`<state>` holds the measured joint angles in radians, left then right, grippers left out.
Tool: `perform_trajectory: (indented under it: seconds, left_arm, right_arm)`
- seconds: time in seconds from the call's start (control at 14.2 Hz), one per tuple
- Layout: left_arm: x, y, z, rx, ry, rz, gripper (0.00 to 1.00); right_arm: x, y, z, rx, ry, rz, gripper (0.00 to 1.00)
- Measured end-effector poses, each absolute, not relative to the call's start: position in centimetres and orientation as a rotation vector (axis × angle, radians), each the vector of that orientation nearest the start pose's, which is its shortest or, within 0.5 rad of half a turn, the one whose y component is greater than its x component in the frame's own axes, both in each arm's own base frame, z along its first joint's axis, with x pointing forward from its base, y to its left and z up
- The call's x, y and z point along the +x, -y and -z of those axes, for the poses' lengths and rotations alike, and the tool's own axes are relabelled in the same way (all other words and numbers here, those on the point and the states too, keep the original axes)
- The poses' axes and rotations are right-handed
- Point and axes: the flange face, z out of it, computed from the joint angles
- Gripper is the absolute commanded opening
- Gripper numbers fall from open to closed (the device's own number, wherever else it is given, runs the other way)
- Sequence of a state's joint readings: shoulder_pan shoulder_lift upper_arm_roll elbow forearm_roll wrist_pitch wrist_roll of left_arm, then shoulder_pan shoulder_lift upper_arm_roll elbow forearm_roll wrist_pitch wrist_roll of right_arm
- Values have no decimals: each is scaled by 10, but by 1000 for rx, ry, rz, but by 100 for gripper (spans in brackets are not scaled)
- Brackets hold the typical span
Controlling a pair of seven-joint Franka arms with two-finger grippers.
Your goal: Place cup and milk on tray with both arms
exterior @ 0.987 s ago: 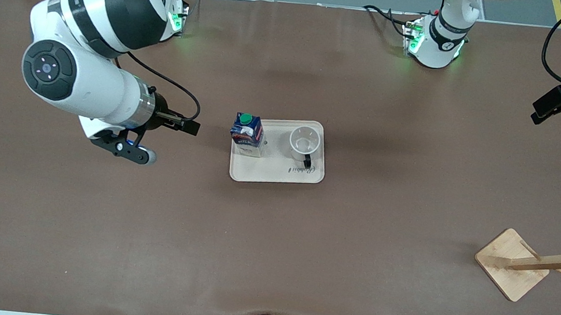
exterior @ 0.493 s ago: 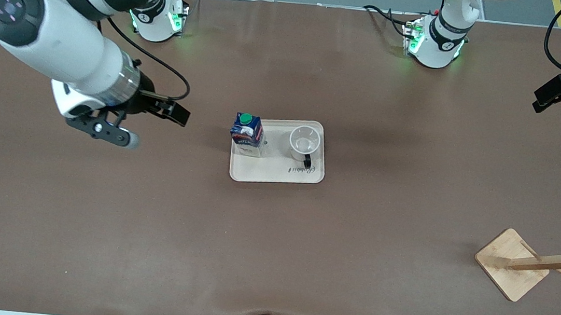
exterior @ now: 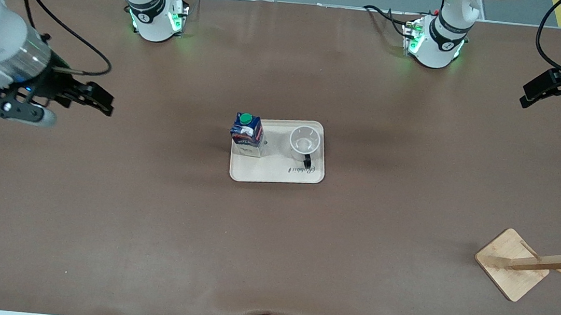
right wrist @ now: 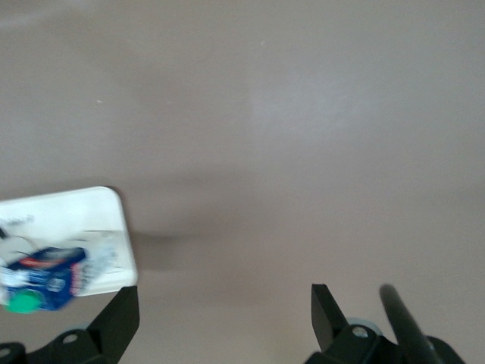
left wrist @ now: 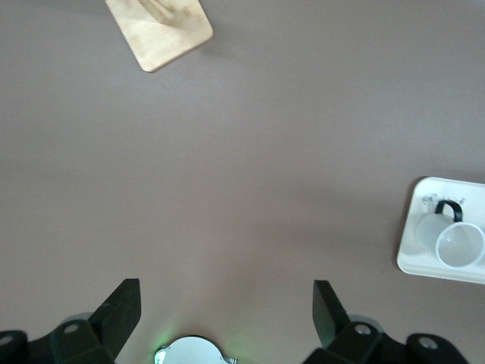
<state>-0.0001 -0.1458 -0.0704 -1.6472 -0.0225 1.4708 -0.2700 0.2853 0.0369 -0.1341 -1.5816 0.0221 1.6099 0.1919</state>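
Note:
The cream tray (exterior: 268, 173) lies in the middle of the table. On it the milk (exterior: 246, 132) stands upright at the corner toward the right arm's end. The white cup (exterior: 304, 141) stands upright beside it, its black handle turned toward the front camera. My right gripper (exterior: 101, 100) hangs open and empty over bare table toward the right arm's end, well apart from the tray. My left gripper (exterior: 527, 93) is open and empty over the left arm's end of the table. The left wrist view shows the cup (left wrist: 458, 244) on the tray (left wrist: 418, 259); the right wrist view shows the milk (right wrist: 44, 280) on the tray (right wrist: 91, 211).
A wooden rack (exterior: 512, 263) with pegs stands upright near the front camera toward the left arm's end; its square base (left wrist: 161, 32) also shows in the left wrist view. The two arm bases (exterior: 155, 15) (exterior: 436, 42) stand along the table's edge farthest from the front camera.
My right arm has drawn away from the tray toward its own end of the table, gripper still open. The left gripper has shifted only slightly. Milk and cup have not moved.

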Motion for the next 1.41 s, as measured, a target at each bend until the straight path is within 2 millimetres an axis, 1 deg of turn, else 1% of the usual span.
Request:
perform_trajectory:
  seconds: [0.07,0.21,0.28,0.35,0.42,0.49,0.56,0.7,0.85,1.06,1.13,1.2,1.34,1.41]
  left_arm:
    - [496,45,-656,-3139,301,-56,100]
    - [494,61,-655,-3139,280,-60,100]
    - [494,67,-654,-3137,279,-61,100]
    - [493,70,-654,-3136,275,-60,100]
    - [494,71,-654,-3137,274,-55,100]
    - [495,70,-655,-3137,276,-38,100]
    - [498,70,-654,-3136,276,-14,100]
    - [504,68,-649,-3130,279,22,100]
    - [510,66,-643,-3120,277,68,100]
    - [516,63,-640,-3120,245,108,100]
    - [517,59,-641,-3121,222,108,100]
    - [518,50,-641,-3121,201,108,100]
    - [519,28,-642,-3120,186,106,100]
    - [518,21,-642,-3119,187,96,100]
  right_arm:
    - [550,-67,-606,-3130,-33,-6,100]
    - [534,-16,-616,-3128,-16,1,100]
    - [530,14,-619,-3127,21,11,100]
    - [528,45,-622,-3126,84,25,100]
    - [527,71,-623,-3122,136,43,100]
    - [528,87,-625,-3120,166,66,100]
    - [531,91,-630,-3123,188,89,100]
    - [544,81,-637,-3128,223,120,100]
    - [556,74,-640,-3131,216,125,100]
    - [558,71,-635,-3119,29,67,100]
    - [558,68,-634,-3113,-49,56,100]
    - [558,63,-634,-3105,-111,42,100]
    - [557,55,-634,-3090,-171,24,100]
    - [557,55,-634,-3087,-178,24,100]
